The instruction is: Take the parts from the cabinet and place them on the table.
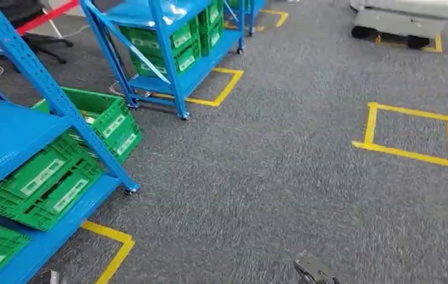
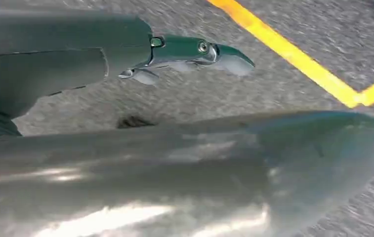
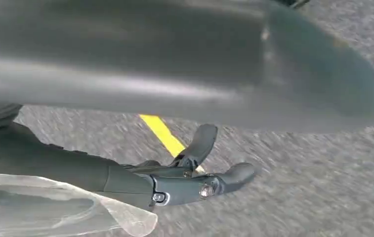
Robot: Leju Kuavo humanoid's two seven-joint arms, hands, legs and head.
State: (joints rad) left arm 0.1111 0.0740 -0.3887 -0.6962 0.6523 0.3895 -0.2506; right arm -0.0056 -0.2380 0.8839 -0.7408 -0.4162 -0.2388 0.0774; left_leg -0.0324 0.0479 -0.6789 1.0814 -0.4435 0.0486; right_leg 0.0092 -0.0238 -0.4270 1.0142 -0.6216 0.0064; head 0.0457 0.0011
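Blue shelf racks hold green crates with white labels. The nearest rack [image 1: 14, 142] is at the left, with crates [image 1: 44, 183] on its low shelf, and another green crate [image 1: 106, 118] stands tilted beside it. Small whitish and yellow items can be made out inside the tilted crate. My right hand [image 1: 313, 272] just peeks in at the bottom edge. In the right wrist view my right hand [image 3: 194, 173] hangs over the carpet with its fingers stretched out and nothing between them. A clear plastic sheet [image 3: 61, 212] lies beside its wrist. My left hand [image 2: 189, 54] also hangs with straight fingers, holding nothing.
A second blue rack [image 1: 174, 41] with green crates stands further back. Yellow tape squares [image 1: 411, 133] mark the grey carpet. A white wheeled machine [image 1: 405, 21] sits at the far right. An office chair base [image 1: 38, 41] is behind the racks.
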